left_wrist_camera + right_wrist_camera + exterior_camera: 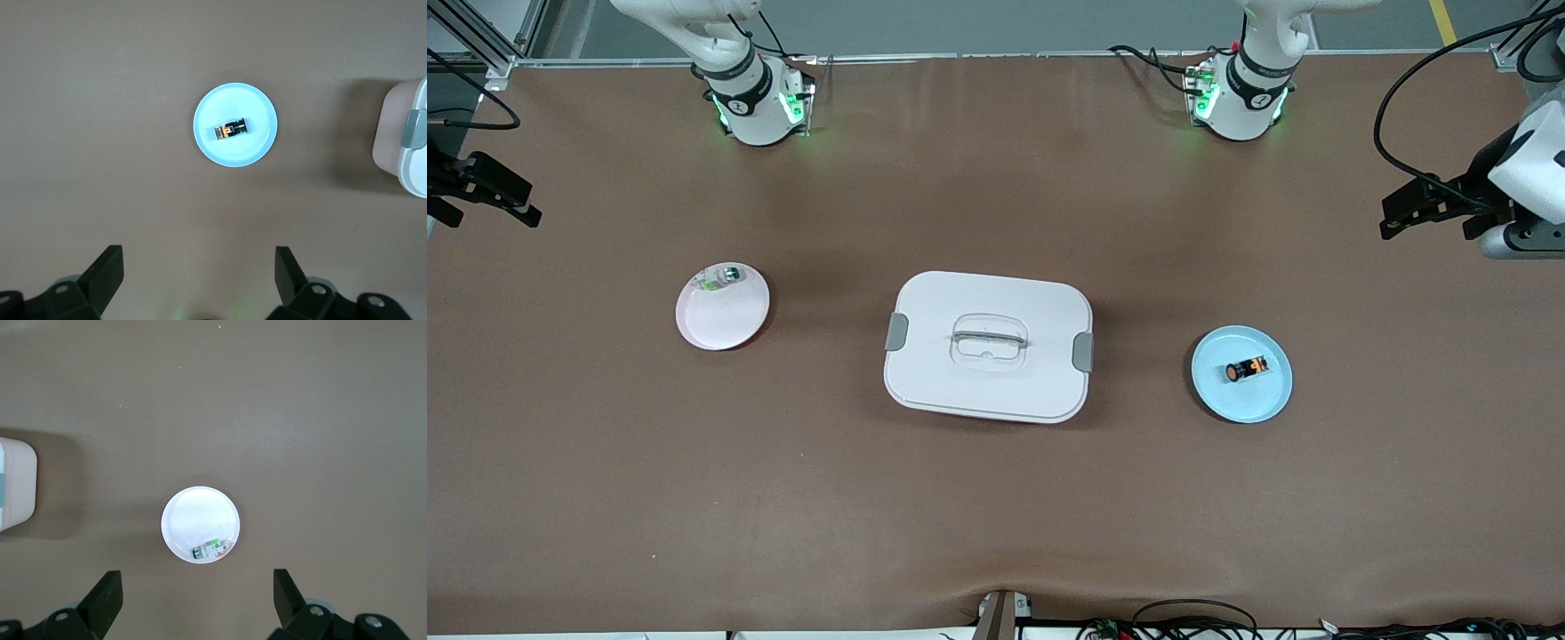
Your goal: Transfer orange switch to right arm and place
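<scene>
The orange switch [1246,370] is a stubby black part with a round orange face. It lies on its side on a light blue plate [1267,403] toward the left arm's end of the table. In the left wrist view the switch [231,130] lies on the plate [257,107]. My left gripper [199,267] is open and empty, high above the table beside that plate; it shows at the edge of the front view [1400,213]. My right gripper [198,587] is open and empty, high up near a white plate [193,513]; it also shows in the front view [496,213].
A white lidded box [988,346] with grey latches stands mid-table between the plates. The white plate [729,320], toward the right arm's end, holds a small clear-and-green piece [720,279] with a dark teal end. Cables lie along the table's near edge.
</scene>
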You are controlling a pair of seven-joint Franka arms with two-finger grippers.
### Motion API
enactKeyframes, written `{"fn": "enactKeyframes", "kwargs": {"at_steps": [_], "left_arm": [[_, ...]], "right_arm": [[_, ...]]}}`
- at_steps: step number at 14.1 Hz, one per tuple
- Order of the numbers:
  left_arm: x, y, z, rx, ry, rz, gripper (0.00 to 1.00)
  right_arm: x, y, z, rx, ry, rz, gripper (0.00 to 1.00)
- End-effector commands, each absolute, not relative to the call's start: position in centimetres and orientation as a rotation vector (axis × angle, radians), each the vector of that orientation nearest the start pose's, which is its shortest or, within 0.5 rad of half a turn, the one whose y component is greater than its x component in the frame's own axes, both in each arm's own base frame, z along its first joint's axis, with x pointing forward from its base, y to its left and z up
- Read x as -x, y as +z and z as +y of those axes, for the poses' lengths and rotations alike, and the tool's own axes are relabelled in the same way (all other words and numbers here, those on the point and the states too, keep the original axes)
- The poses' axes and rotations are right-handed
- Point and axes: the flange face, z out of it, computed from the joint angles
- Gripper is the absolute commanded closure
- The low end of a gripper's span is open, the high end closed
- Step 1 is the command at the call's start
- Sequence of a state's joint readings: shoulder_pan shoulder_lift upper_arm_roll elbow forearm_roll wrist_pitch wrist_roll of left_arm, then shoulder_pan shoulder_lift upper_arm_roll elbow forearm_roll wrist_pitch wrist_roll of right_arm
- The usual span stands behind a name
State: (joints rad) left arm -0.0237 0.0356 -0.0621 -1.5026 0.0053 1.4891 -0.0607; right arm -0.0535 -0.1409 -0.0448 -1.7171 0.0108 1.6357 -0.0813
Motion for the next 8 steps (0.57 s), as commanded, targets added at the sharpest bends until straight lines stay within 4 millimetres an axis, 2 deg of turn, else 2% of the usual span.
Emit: {"fn": "enactKeyframes", "kwargs": {"at_steps": [1,3,4,5,7,8], "left_arm": [[-58.2,59.0,-4.3,3.129,0.169,0.036,0.00],[-59.5,56.4,-1.4,3.125,0.232,-0.024,0.00],[-60.4,53.9,-0.8,3.121,0.297,-0.040,0.00],[-61.2,52.0,-0.6,3.117,0.338,-0.045,0.00],[-62.6,48.8,-1.4,3.110,0.383,-0.057,0.00],[-63.5,47.6,-1.6,3.126,0.343,-0.071,0.00]], "right_arm": [[-51.6,64.1,-5.2,3.123,-0.094,0.017,0.00],[-51.7,64.1,-5.1,3.123,-0.094,0.015,0.00],[-51.7,64.1,-5.1,3.123,-0.096,0.015,0.00],[-51.6,64.1,-5.2,3.123,-0.094,0.017,0.00],[-51.7,64.1,-5.2,3.123,-0.096,0.017,0.00],[-51.7,64.1,-5.1,3.123,-0.094,0.015,0.00]]}}
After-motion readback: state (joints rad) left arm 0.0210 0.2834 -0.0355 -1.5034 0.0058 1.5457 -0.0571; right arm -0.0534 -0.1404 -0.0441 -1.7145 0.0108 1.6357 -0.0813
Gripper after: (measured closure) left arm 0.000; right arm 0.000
